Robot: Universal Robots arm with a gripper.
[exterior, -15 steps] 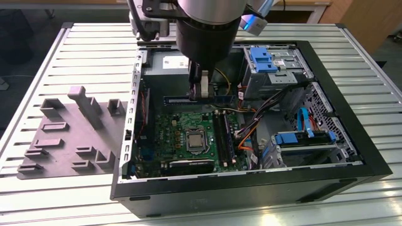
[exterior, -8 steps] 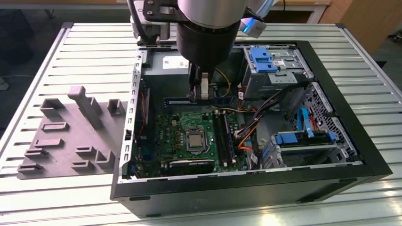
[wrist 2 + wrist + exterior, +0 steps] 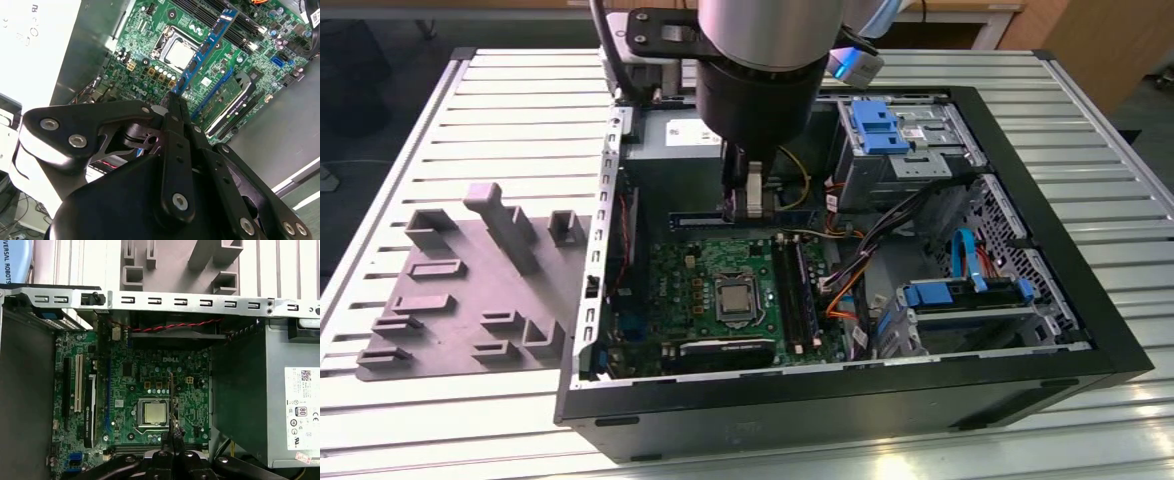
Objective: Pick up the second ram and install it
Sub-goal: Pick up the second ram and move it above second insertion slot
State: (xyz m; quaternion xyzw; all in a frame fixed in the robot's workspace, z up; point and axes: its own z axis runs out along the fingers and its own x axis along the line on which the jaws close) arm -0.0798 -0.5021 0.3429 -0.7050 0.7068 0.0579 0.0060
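Second ram (image 3: 206, 47), a blue stick, clamped near its middle between the fingers (image 3: 176, 130), held clear above the green board (image 3: 150, 370) near the silver processor (image 3: 156, 412). All inside an open computer case (image 3: 854, 410) on the slatted worktop (image 3: 520, 90), grey tray (image 3: 454, 300) just beside.

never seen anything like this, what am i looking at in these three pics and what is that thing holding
This is a single robot arm working over an open computer case that lies on a slatted metal table. The exterior view comes from a camera standing off the arm. Both wrist views come from cameras riding on the arm, looking past its gripper. The gripper is shut on the second ram, a narrow memory stick, held above the green board inside the case. Beside the case, on the exterior view's left, lies a grey moulded tray.
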